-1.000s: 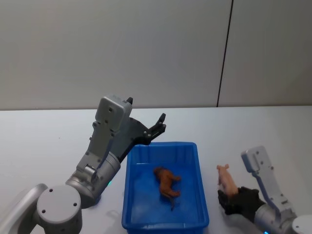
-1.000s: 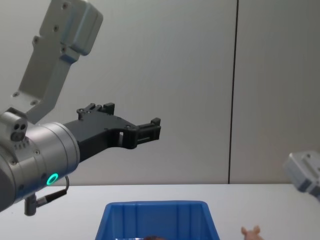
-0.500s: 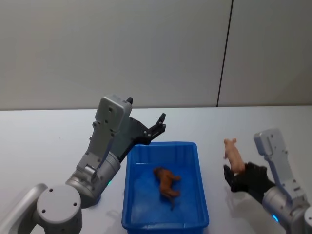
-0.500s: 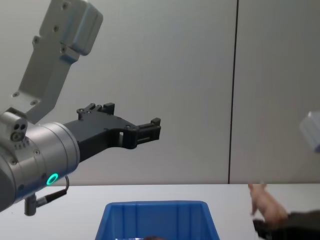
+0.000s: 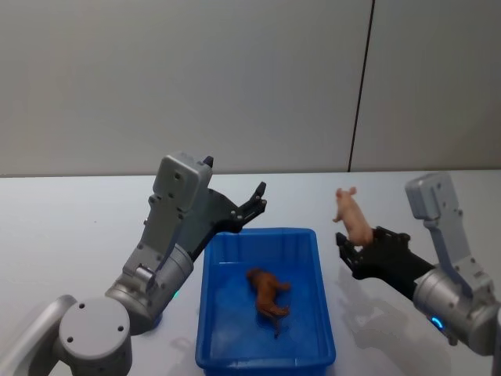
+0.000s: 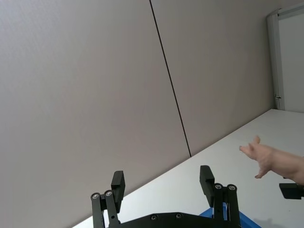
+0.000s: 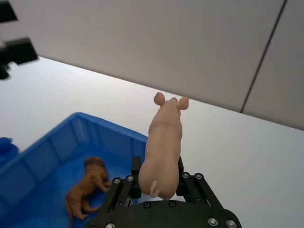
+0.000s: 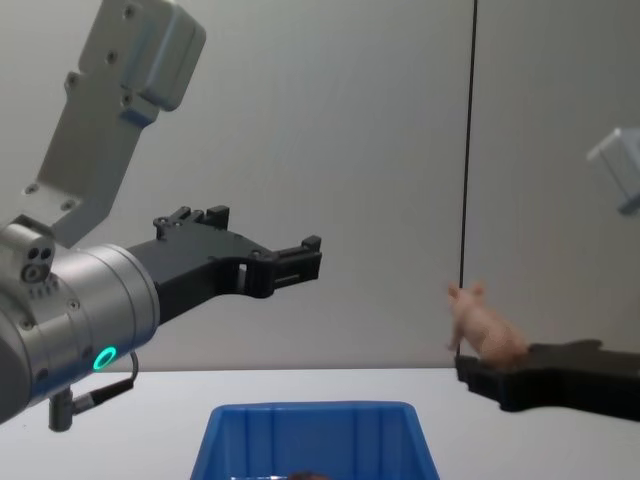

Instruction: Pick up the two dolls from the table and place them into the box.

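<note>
A brown fuzzy doll lies inside the blue box; the right wrist view also shows this doll on the floor of the box. My right gripper is shut on the pale pink doll and holds it in the air just right of the box's far right corner. In the right wrist view, the pink doll stands upright between the jaws. My left gripper hangs open and holds nothing, raised above the box's far left edge.
The white table spreads wide on both sides of the box. A plain grey wall with a dark vertical seam stands behind it. The left arm's forearm leans beside the box's left wall.
The right gripper has lifted the pink doll off the table at the box's right, carrying it up and farther back towards the box's far corner. The left arm has stayed still.
</note>
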### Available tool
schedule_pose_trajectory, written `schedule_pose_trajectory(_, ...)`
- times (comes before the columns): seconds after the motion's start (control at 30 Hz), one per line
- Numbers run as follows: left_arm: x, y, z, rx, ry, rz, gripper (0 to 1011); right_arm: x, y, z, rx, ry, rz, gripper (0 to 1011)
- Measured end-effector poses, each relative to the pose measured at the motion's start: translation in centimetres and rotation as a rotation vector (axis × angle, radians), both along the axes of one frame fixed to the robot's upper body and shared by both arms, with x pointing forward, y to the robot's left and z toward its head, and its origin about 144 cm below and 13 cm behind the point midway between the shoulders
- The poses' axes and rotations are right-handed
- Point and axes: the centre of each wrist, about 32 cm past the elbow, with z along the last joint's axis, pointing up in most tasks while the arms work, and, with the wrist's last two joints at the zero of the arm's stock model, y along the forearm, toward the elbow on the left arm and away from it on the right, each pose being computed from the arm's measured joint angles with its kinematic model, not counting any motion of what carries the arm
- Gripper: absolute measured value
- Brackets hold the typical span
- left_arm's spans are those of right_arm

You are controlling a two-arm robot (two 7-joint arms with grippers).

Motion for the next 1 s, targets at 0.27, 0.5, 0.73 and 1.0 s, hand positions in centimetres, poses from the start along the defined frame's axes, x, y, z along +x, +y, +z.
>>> schedule_pose_trajectory(0.27, 0.0, 0.0, 0.0, 0.000, 0.000, 0.000, 1001, 0.9, 0.7, 1.3, 0.056, 0.025, 0.115, 360)
schedule_pose_trajectory(0.5, 0.0, 0.0, 0.0, 0.000, 0.000, 0.000, 1001, 1.8, 1.7, 2.0, 0.097, 0.091, 0.210, 360)
schedule_pose_trajectory(0.73, 0.0, 0.0, 0.0, 0.000, 0.000, 0.000, 1001, 2.8, 3.0, 2.5, 0.140, 0.186, 0.311, 506)
schedule_pose_trajectory(1.0, 0.0, 0.0, 0.0, 0.000, 0.000, 0.000, 1001, 3.7, 4.2, 2.8, 0.176, 0.264, 0.389, 766)
